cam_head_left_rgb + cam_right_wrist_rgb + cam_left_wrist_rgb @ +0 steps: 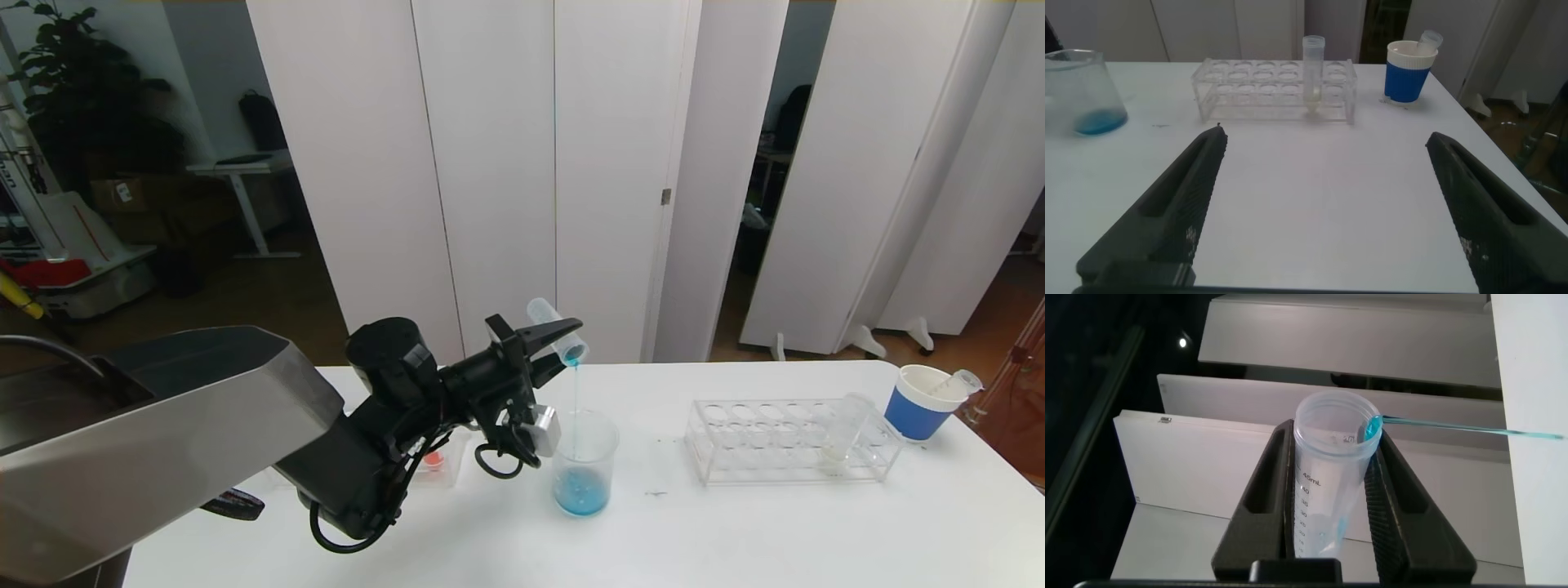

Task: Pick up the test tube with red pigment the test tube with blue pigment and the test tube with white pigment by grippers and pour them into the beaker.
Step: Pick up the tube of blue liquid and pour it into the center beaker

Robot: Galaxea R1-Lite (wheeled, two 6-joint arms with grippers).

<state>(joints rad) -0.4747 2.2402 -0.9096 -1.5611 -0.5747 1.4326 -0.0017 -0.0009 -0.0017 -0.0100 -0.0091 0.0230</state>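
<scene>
Test tube with blue pigment (557, 330) is seen pinched in the left gripper (549, 343) above the beaker (583, 462), tipped mouth-down so a thin blue stream is let fall into the blue pool inside. Slim, clear, light and probably slippery, it is judged best clamped mid-barrel with modest force. Right of the beaker, the test tube with white pigment (1313, 72) is stood in a rack (1275, 88); the right gripper (1323, 208) is held spread, empty, above the bench (1315, 171)

A white table (735, 531) carries the beaker (583, 462) near its middle, blue liquid pooled inside. Toward the right edge stands a clear tube rack (788, 441); a blue-and-white cup (922, 402) sits at the far right corner.
</scene>
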